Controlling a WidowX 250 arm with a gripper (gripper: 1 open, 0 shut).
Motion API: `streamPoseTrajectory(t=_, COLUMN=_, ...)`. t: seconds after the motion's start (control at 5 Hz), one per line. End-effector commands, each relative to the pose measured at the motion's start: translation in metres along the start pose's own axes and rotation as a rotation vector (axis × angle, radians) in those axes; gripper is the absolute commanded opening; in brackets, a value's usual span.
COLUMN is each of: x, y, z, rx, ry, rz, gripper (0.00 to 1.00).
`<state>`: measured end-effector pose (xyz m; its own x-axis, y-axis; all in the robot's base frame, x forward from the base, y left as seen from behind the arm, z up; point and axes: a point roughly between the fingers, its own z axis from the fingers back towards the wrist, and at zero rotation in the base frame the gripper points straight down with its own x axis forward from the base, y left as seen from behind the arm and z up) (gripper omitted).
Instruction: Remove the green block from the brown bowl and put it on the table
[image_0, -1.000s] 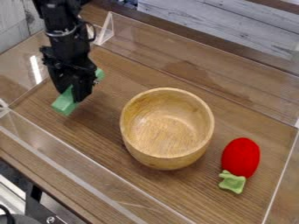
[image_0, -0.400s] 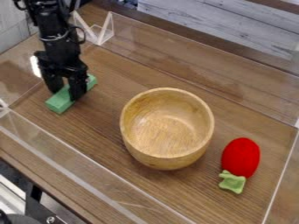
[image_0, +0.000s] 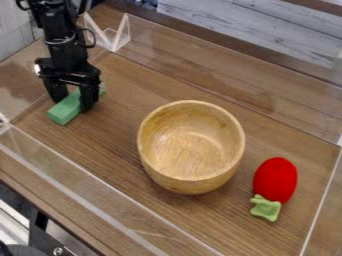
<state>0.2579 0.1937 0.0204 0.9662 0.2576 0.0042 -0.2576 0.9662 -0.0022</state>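
The green block lies flat on the table at the left, well clear of the brown bowl. My gripper stands straight above the block, pointing down, its black fingers spread open on either side of the block's far end. Nothing is inside the bowl, which sits near the middle of the table.
A red rounded toy with a small green leaf lies right of the bowl. Clear acrylic walls run along the table's edges, one close to the left of the block.
The gripper carried the green block down and left to the tabletop, then its fingers opened and let go of it. The block now rests flat.
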Motion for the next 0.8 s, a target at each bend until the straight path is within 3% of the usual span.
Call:
streamPoseTrajectory(t=0.0, x=0.007, y=0.0, z=0.012, rx=0.023, ry=-0.037, rz=0.056, gripper=1.0)
streamPoseTrajectory(t=0.2, x=0.005, y=-0.004, z=0.01, rx=0.023, ry=-0.031, rz=0.111, gripper=1.0)
streamPoseTrajectory(t=0.6, x=-0.002, y=-0.028, z=0.017, rx=0.021, ry=-0.021, rz=0.094, gripper=1.0)
